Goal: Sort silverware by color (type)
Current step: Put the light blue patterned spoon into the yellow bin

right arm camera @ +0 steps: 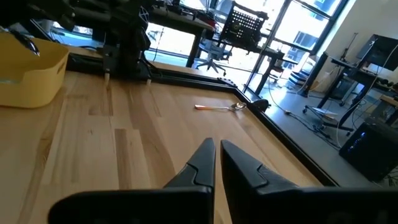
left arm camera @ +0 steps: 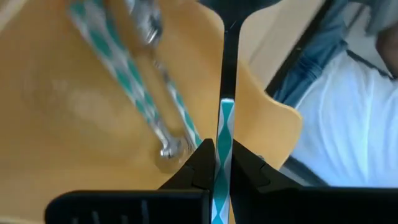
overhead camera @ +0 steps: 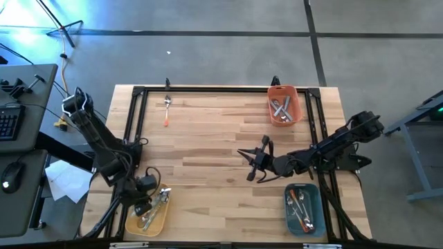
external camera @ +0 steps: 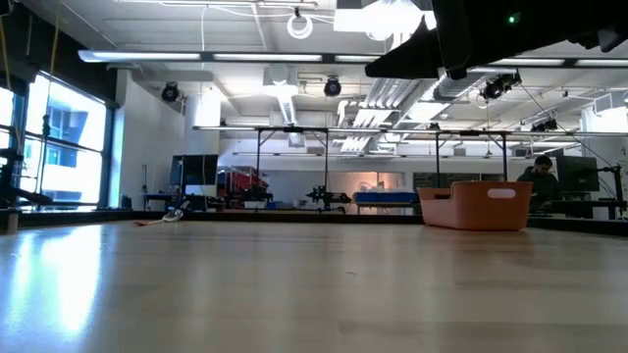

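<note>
My left gripper [overhead camera: 147, 202] [left arm camera: 222, 149] hangs over the yellow bin [overhead camera: 131, 223] at the near left, shut on a piece of silverware with a teal-and-white handle [left arm camera: 225, 127]. Several like pieces [left arm camera: 134, 93] lie in that bin. My right gripper [overhead camera: 251, 164] [right arm camera: 217, 150] hovers above the middle of the table, shut, with nothing between its fingers. An orange-handled spoon [overhead camera: 167, 111] [right arm camera: 217, 107] lies flat on the table at the far left. More silverware lies in the orange bin [overhead camera: 294, 97] at the far right and in the blue bin [overhead camera: 315, 200] at the near right. My left gripper pinches the teal-and-white handle [left arm camera: 224, 155] between its two fingers. The fingers slant down over the yellow bin, and the piece lies along them, its broad dark end [left arm camera: 227, 68] reaching past the fingertips. Whether that end touches the bin I cannot tell.
A black frame [overhead camera: 208, 89] runs around the wooden tabletop [overhead camera: 208, 152]. The stretch of wood between the three bins is bare apart from the spoon. In the low view the orange bin [external camera: 476, 206] stands at the right. A person's white top [left arm camera: 348, 118] shows beyond the yellow bin.
</note>
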Motion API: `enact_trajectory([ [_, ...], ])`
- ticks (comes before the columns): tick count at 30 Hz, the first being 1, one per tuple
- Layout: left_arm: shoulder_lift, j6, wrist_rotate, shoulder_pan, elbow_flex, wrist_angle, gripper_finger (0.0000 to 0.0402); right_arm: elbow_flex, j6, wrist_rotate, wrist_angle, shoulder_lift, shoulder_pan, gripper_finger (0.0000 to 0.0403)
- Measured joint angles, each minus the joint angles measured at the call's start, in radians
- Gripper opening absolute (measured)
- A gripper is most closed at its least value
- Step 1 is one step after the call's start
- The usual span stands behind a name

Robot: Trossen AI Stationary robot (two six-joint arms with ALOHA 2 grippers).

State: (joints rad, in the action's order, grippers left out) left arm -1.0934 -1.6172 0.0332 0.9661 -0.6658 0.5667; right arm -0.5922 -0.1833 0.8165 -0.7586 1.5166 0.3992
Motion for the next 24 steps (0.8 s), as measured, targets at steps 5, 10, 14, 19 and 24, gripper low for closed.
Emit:
enact_trajectory([
  [5,-0.041,-0.181,0.15,-0.033,0.0,-0.023,0.0024,0.0,0.001,0.0,0.01,0.0,0.0,0.0011],
  [10,-0.061,-0.239,0.237,-0.06,0.0,-0.052,0.0025,0.0,-0.001,0.0,0.018,0.0,0.0,0.0011],
  [14,-0.08,-0.249,0.225,-0.086,0.0,-0.045,0.0023,0.0,-0.001,-0.004,0.023,0.0,0.0,0.0011],
  [19,-0.115,-0.256,0.225,-0.097,0.0,-0.05,0.0024,0.0,-0.016,-0.006,0.026,0.0,0.001,0.0011],
  [24,-0.148,-0.258,0.24,-0.097,0.0,-0.039,0.0025,0.0,-0.016,-0.026,0.03,0.0,0.001,0.0011],
])
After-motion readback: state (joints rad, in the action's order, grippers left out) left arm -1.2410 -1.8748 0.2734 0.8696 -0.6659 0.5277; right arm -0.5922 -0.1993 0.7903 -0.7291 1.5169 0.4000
